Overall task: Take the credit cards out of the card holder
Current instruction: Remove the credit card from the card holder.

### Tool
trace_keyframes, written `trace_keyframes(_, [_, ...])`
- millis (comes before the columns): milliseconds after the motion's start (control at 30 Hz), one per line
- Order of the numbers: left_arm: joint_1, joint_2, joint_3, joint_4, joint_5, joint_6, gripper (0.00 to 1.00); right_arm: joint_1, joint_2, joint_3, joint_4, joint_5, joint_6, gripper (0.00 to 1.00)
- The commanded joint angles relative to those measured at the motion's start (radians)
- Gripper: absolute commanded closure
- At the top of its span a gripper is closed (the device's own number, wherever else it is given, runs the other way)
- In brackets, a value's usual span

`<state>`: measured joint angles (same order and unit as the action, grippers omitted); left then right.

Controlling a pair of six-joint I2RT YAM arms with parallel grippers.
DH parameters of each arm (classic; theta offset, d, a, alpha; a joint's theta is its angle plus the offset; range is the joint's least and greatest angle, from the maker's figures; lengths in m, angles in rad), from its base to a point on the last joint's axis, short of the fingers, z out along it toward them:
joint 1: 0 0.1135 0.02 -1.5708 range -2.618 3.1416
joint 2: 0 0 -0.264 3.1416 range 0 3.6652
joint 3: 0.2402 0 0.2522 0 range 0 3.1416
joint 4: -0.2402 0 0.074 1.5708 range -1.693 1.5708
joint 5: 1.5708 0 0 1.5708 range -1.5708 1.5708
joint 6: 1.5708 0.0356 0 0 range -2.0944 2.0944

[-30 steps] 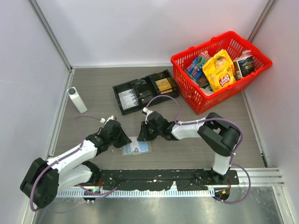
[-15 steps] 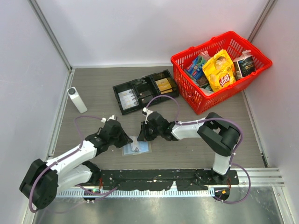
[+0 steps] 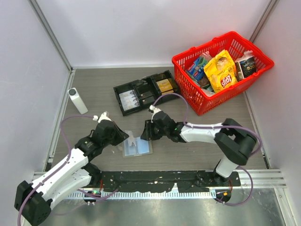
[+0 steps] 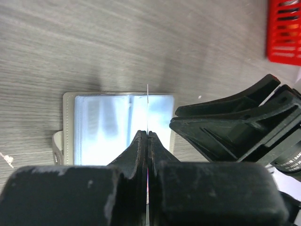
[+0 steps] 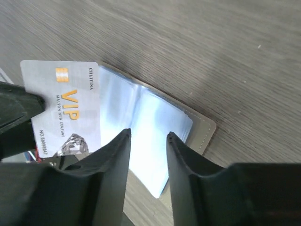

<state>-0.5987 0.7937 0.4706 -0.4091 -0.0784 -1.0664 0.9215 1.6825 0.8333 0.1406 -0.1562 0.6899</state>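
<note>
The card holder (image 3: 141, 149) lies open on the table in front of the arms, grey with glossy pale blue sleeves (image 4: 113, 127). My left gripper (image 3: 123, 137) is shut on a whitish credit card (image 5: 63, 110) printed "VIP". It holds the card upright over the holder's left half. The card shows edge-on in the left wrist view (image 4: 147, 101), between my closed fingers (image 4: 141, 146). My right gripper (image 5: 147, 136) is open and empty, its fingers just above the holder's right half (image 5: 155, 136). It also shows in the top view (image 3: 145, 135).
A long black compartmented tray (image 3: 141, 101) with a gold-yellow rectangle (image 3: 164, 85) lies behind the holder. A red basket (image 3: 207, 104) of snack packs stands at the back right. A white cylinder (image 3: 77, 100) stands at the left. Walls close in the table.
My left gripper has drawn back up and to the left with a card, now out of the holder. The right gripper has shifted slightly right and stays over the holder.
</note>
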Motion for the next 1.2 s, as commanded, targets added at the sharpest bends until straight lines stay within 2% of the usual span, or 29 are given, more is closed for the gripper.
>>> trace_keyframes(0, [0.007, -0.082, 0.068, 0.001, -0.073, -0.01, 1.0, -0.006, -0.171, -0.013, 0.03, 0.078, 0.023, 0.52])
trace_keyframes(267, [0.005, -0.221, 0.073, 0.242, -0.119, -0.07, 1.0, -0.03, -0.374, -0.132, 0.255, 0.027, 0.14, 0.38])
trace_keyframes(533, [0.005, -0.237, 0.079, 0.458, -0.09, -0.113, 1.0, -0.069, -0.446, -0.186, 0.451, -0.052, 0.232, 0.36])
trace_keyframes(833, [0.005, -0.214, 0.072, 0.549, -0.026, -0.179, 1.0, -0.085, -0.434, -0.155, 0.531, -0.111, 0.257, 0.38])
trace_keyframes(1167, [0.007, -0.228, 0.068, 0.564, 0.009, -0.202, 1.0, -0.087, -0.435, -0.106, 0.559, -0.132, 0.261, 0.52])
